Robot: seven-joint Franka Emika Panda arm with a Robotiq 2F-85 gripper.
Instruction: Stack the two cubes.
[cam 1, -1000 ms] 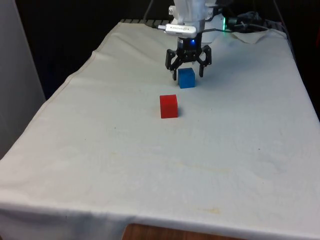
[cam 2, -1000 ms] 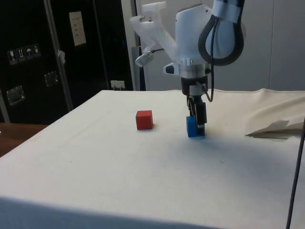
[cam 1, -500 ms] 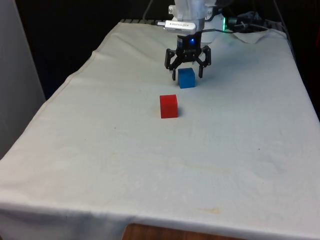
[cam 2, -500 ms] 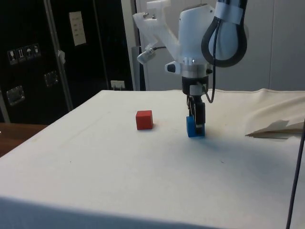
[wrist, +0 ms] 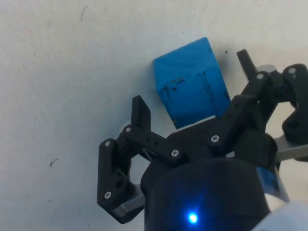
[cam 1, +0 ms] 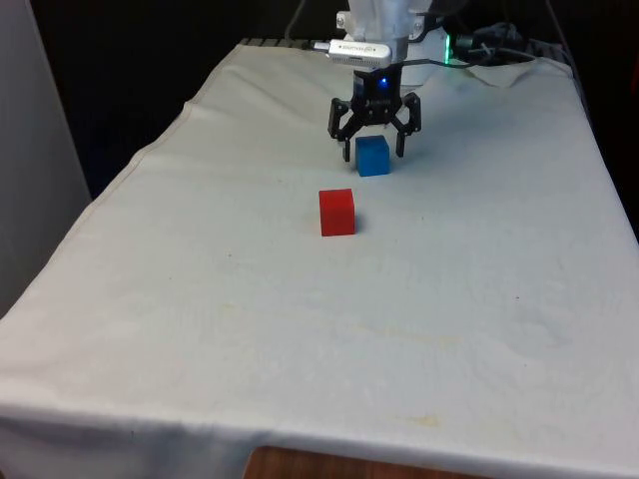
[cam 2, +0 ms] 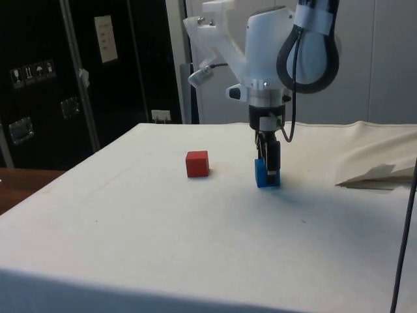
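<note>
Hanging low over the white cloth (cam 1: 300, 329) at the far part of the table, the black gripper (cam 1: 375, 142) stood with its jaws spread wide, one finger on each side of the blue cube (cam 1: 372, 156) and neither one touching it. In the wrist view the gripper (wrist: 192, 103) had its fingertips (wrist: 141, 111) apart, a strip of cloth showing between each tip and the blue cube (wrist: 191, 83), whose top face carried a few dark scuff marks and sat slightly turned relative to the line between the fingers. From the side, the gripper (cam 2: 269, 168) reached down to near the bottom of the blue cube (cam 2: 265, 177), which rested flat on the cloth (cam 2: 163, 241). The red cube (cam 1: 336, 212) stood on its own nearer the front camera and a little toward the front view's left of the blue one, close by but clearly apart from it; in the side view the red cube (cam 2: 197, 163) was likewise alone on the cloth. Both cubes lay on the table, neither on top of the other. A rumpled fold of cloth (cam 2: 371, 173) lay beyond the arm in the side view.
</note>
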